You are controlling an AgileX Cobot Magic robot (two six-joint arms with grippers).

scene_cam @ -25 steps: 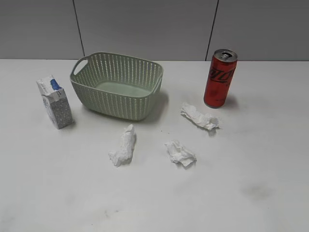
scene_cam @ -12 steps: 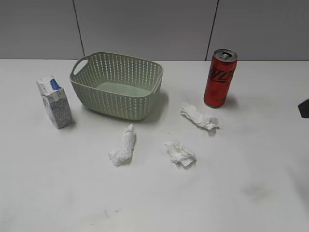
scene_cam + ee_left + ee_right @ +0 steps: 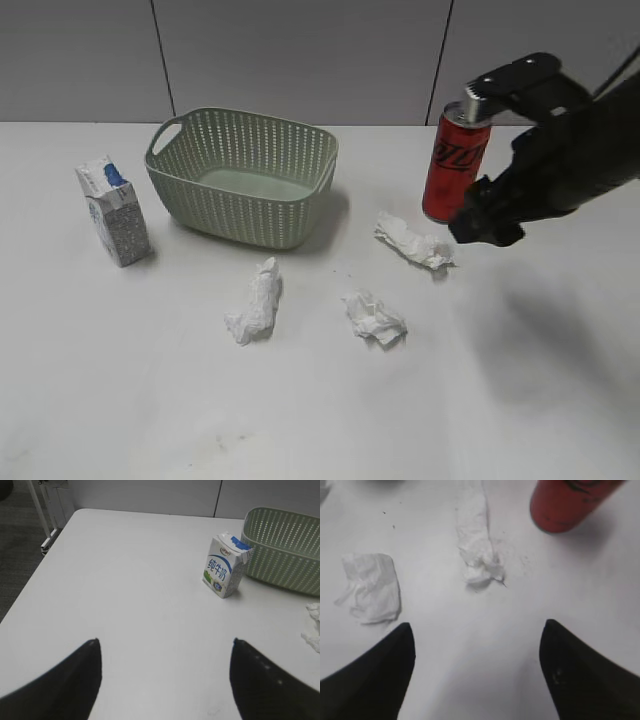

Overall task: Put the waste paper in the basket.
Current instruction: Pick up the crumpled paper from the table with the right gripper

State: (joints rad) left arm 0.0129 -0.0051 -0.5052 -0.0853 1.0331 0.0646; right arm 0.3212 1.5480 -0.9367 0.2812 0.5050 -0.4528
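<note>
Three wads of white waste paper lie on the table in front of the basket [image 3: 250,215]: a left one [image 3: 255,302], a middle one [image 3: 372,317] and a right one [image 3: 413,241]. The sage-green basket looks empty. My right gripper [image 3: 482,225] hovers just right of the right wad, beside the red can [image 3: 455,170]. In the right wrist view it [image 3: 477,624] is open and empty, with the right wad [image 3: 477,555] ahead of it and the middle wad [image 3: 370,587] to the left. My left gripper [image 3: 165,642] is open and empty over bare table.
A white-and-blue carton [image 3: 113,210] stands left of the basket; it also shows in the left wrist view [image 3: 225,566] with the basket [image 3: 285,542] behind it. The red can [image 3: 567,502] stands close beyond the right wad. The table's left edge shows in the left wrist view.
My right arm has come in from the right edge and now hangs over the table by the can and right wad. The wads, basket, can and carton have not moved.
</note>
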